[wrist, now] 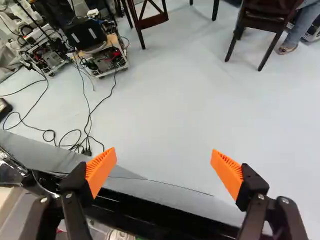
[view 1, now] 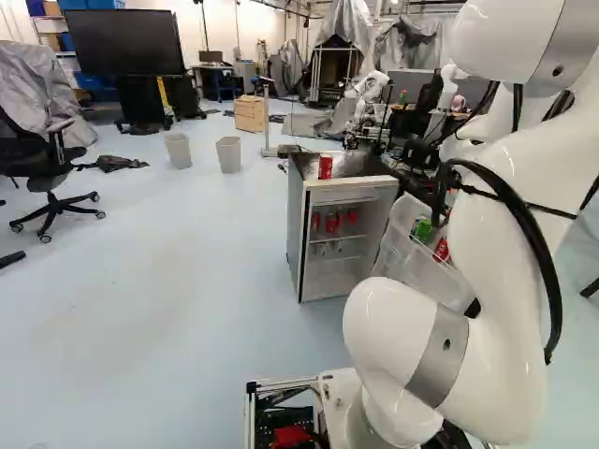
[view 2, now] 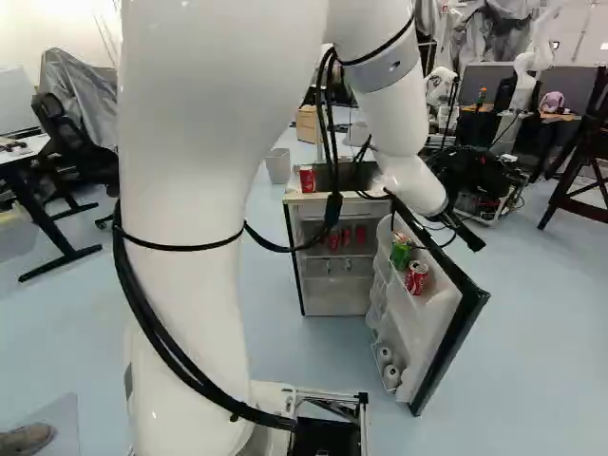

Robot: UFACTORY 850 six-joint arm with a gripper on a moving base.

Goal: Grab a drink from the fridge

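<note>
I'm in a robotics lab, with a bit of workshop about it. Beyond the fridge stands another robot, white-armed like me. Past the fridge's open door, frames with bare electronics sit near loose cables on the floor. Grey sheets drape gear behind the fridge; a big black screen stands beyond it, leftward in the left base view.

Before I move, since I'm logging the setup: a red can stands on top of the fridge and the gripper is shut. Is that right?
Not quite: the wrist view shows the gripper wide open. The red can does stand on top of the fridge.
</note>
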